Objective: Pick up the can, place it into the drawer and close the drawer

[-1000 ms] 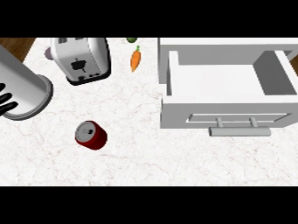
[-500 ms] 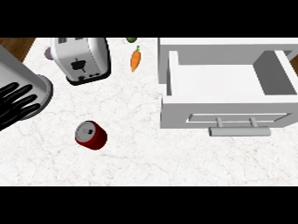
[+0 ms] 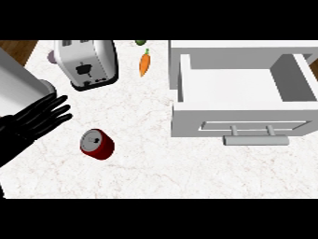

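A white toaster [image 3: 86,63] stood on the marbled counter [image 3: 154,168]. An orange carrot [image 3: 145,63] lay just right of the toaster.

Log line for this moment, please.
left hand: open, left of can, apart | can: on counter, not held | drawer: open, empty | right hand: not in view

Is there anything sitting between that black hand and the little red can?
No. In the head view, only a short stretch of bare white counter separates the left hand from the can.
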